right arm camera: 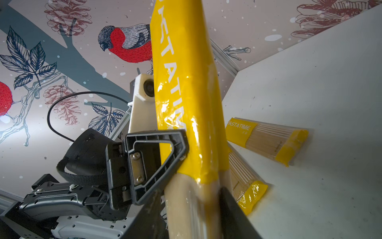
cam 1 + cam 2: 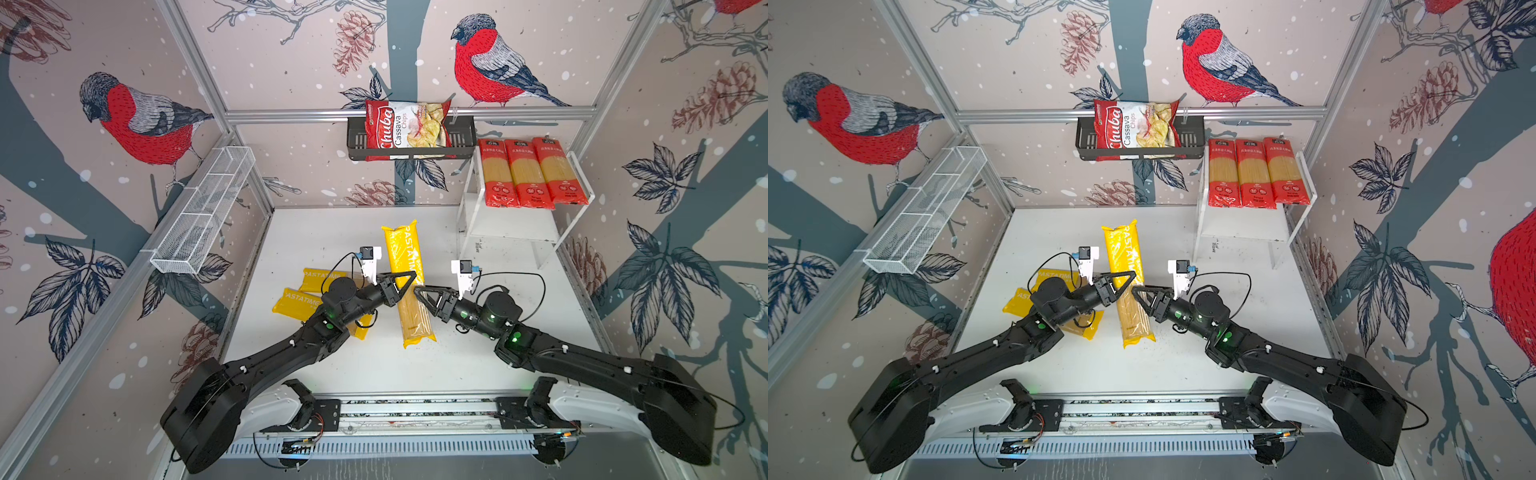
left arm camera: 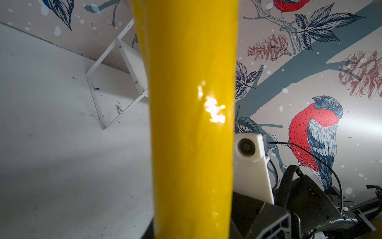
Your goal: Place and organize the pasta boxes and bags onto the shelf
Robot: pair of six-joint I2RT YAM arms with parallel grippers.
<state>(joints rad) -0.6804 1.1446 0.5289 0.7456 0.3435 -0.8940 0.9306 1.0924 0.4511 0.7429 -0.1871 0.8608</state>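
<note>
Yellow-ended, clear-middled PASTATIME spaghetti pack (image 2: pixel 405 249): left gripper (image 2: pixel 405 282) clamps it from 9 o'clock; right gripper (image 2: pixel 419 293) straddles it at 3 o'clock, grip indiscernible.

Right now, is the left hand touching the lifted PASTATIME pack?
Touching. In the right wrist view a finger of the left hand presses against the lifted PASTATIME pack with no gap; its other finger is hidden behind the pack.
</note>
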